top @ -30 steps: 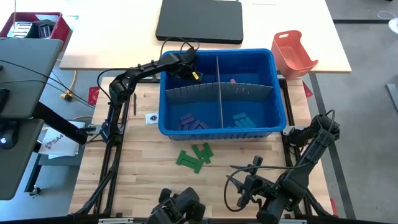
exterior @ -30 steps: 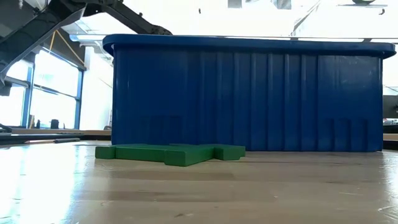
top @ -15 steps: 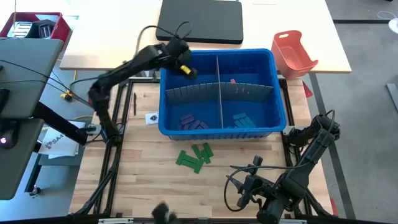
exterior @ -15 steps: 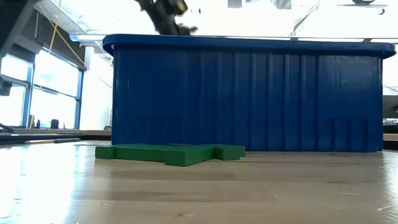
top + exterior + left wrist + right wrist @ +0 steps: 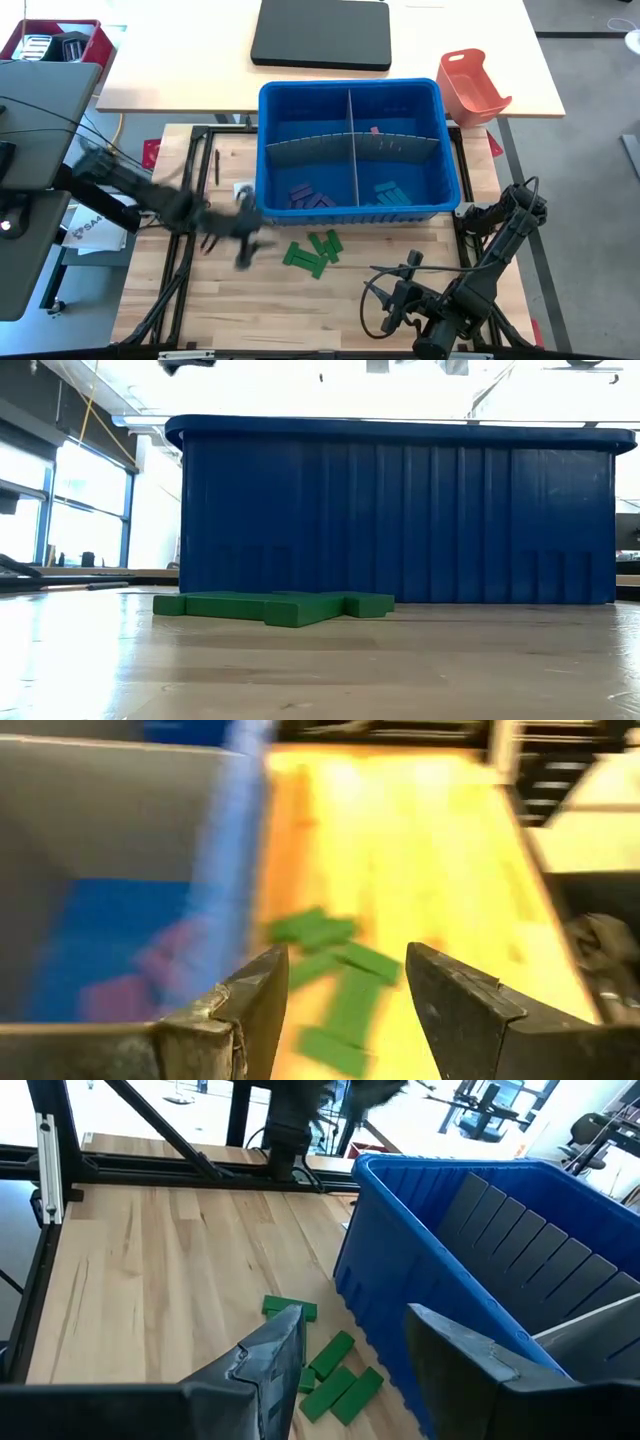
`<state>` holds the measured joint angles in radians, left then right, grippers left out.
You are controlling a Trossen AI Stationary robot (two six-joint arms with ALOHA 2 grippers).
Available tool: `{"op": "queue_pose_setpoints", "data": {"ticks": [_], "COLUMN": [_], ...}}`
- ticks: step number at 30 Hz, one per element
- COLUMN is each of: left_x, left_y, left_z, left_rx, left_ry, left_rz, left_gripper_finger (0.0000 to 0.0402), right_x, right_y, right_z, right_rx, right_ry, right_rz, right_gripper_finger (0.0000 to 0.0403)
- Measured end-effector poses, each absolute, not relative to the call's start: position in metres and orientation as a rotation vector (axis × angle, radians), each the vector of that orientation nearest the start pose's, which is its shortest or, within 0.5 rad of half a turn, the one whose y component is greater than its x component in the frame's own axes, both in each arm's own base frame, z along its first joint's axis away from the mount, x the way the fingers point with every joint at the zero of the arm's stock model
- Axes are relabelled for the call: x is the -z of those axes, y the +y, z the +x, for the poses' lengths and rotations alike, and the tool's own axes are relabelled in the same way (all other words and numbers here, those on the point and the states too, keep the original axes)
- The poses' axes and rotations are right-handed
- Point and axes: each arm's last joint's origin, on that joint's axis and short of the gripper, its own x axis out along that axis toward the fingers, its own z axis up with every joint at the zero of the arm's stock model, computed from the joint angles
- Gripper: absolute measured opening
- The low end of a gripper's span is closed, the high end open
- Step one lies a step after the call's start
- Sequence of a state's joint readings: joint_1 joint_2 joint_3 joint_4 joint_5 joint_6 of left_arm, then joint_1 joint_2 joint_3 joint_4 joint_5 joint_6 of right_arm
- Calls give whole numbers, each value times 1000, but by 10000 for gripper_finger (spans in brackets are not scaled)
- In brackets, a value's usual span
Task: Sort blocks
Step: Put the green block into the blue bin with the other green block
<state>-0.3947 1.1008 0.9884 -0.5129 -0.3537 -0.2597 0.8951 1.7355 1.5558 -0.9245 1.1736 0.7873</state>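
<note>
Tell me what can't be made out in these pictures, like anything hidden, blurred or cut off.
- Low view: the blue plastic bin's wall hides everything inside it.
- High view: the left gripper is smeared by motion; its outline is unclear.
- Left wrist view: the flat green blocks on the wooden table are blurred, so they can't be counted.
- High view: the small pink block behind the grey slotted divider is too small to tell its shape.

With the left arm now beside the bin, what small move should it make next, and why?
Probably lower the left gripper onto the green blocks and close on one. Its fingers are open with nothing between them, and its wrist view looks straight at that green pile lying on the wooden table in front of the blue bin. The right gripper waits open at the near edge.
</note>
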Motion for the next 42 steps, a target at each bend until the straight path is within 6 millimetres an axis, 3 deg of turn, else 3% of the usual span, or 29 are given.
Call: {"op": "queue_pose_setpoints", "data": {"ticks": [4,8,12,18,23,42], "left_x": [-256,-195,-154,-108,-94,-94], "left_y": [-129,-159,-174,-174,-172,-150], "left_z": [180,160,163,182,195,223], "left_rx": [-23,-84,-201,-353,-398,-332], "left_ry": [446,421,436,505,478,580], "left_rz": [-59,12,70,-47,-79,-28], "left_gripper_finger": [197,197,197,197,197,197], "right_x": [-309,-309,-309,-309,-308,-308], "right_y": [256,253,249,245,245,246], "right_z": [241,245,249,255,256,256], "right_rx": [436,452,468,480,462,452], "right_ry": [411,407,407,410,433,435], "right_rz": [-186,-165,-156,-131,-118,-35], "right_gripper_finger": [171,171,171,171,171,171]}}
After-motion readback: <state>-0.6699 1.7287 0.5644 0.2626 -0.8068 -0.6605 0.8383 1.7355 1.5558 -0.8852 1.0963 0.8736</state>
